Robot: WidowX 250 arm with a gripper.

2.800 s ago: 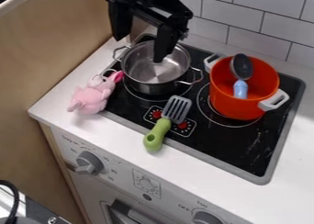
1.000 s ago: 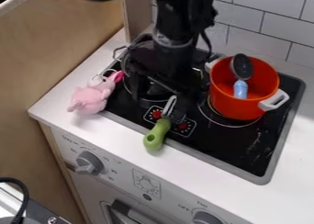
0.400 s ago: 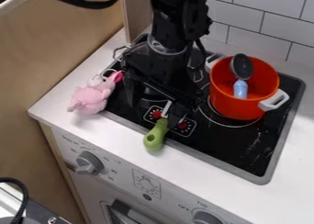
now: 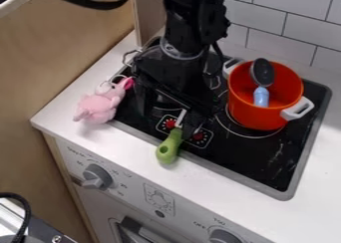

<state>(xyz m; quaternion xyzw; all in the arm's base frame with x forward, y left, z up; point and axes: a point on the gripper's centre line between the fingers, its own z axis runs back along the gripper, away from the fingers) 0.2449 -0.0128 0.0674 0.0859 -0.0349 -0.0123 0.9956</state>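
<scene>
Camera view showed the gripper (image 4: 168, 113) with fingers spread apart above the stove (image 4: 269, 147); the green-handled spatula (image 4: 169, 146) lay beside one finger, its head partly hidden, and whether they touched I could not tell

A wall of white rectangular tiles (image 4: 291, 20) with dark joints stands behind the white tabletop (image 4: 206, 180). Along the left runs a light brown wooden panel (image 4: 67, 43). Below the tabletop's front edge, a pale toy-oven front (image 4: 136, 187) carries grey round knobs (image 4: 97, 177).
</scene>
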